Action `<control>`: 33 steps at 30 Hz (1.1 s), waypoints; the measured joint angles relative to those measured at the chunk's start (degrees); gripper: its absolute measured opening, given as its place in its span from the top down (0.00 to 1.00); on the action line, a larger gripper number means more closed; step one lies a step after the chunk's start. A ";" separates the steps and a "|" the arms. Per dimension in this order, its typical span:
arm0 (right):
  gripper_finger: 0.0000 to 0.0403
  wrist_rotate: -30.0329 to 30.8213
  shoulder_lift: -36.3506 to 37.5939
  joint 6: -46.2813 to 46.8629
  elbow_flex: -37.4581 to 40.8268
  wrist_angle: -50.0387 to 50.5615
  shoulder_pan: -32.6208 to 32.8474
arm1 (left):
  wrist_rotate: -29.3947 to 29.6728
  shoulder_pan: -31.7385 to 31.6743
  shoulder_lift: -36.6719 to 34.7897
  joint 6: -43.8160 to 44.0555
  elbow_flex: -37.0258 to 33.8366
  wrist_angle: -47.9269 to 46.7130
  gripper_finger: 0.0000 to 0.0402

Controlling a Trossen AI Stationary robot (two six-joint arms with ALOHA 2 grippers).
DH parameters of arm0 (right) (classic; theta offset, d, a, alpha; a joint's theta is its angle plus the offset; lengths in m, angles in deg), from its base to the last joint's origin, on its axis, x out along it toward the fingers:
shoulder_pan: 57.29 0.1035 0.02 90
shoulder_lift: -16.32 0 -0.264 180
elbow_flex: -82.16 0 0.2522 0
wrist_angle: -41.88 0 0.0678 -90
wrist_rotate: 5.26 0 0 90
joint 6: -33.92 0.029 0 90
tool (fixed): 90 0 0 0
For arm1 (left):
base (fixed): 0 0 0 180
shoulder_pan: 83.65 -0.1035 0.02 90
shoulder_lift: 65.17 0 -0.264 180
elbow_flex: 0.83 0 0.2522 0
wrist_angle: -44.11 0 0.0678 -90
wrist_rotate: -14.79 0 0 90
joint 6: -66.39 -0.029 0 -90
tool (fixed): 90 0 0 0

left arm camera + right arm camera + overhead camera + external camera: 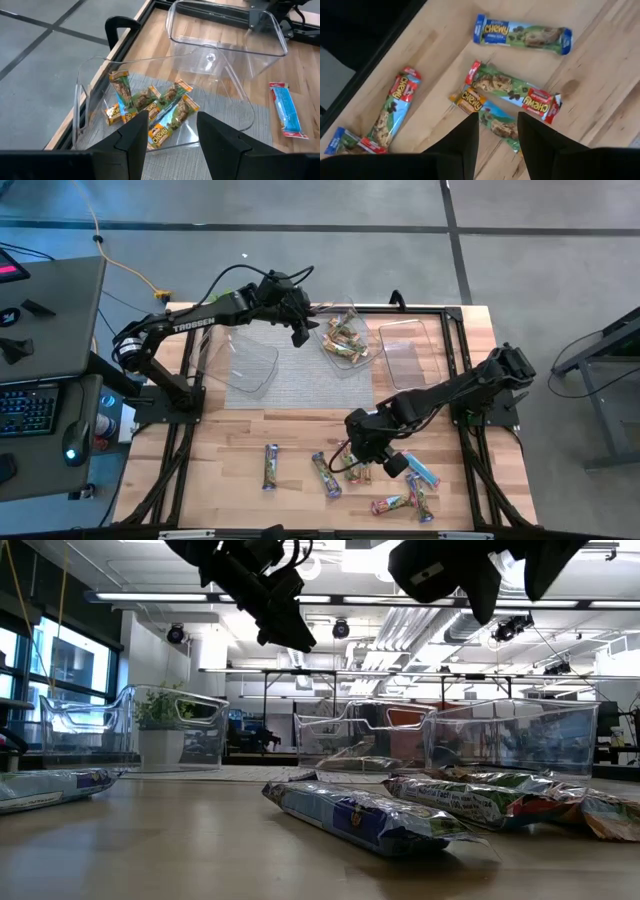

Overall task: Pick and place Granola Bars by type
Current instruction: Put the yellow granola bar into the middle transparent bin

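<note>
The right gripper (495, 131) hangs just above the loose granola bars on the wooden table (240, 445), its two dark fingers apart and empty, straddling the orange-ended bar in a green wrapper (492, 116). To take it cleanly, the fingers should probably come straight down across the bar's narrow width and close only on that wrapper, because the red-ended bar (515, 91) lies touching it on one side and could be dragged along. Its likely home is the middle clear plastic tub (366, 358), which already holds several orange-and-green bars (150, 107). The left gripper (170, 131) hovers beside that tub, fingers apart and holding nothing, so it may crowd a drop there. Other bars lie nearby: a blue-ended bar (522, 34) and another red-ended bar (395, 107). Two more clear tubs, the left tub (248, 367) and the right tub (410, 355), look empty.
</note>
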 joint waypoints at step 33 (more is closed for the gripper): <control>0.70 6.16 -6.16 -18.53 0.00 -8.92 8.49 | -0.11 3.31 0.02 4.71 -0.02 -3.33 0.60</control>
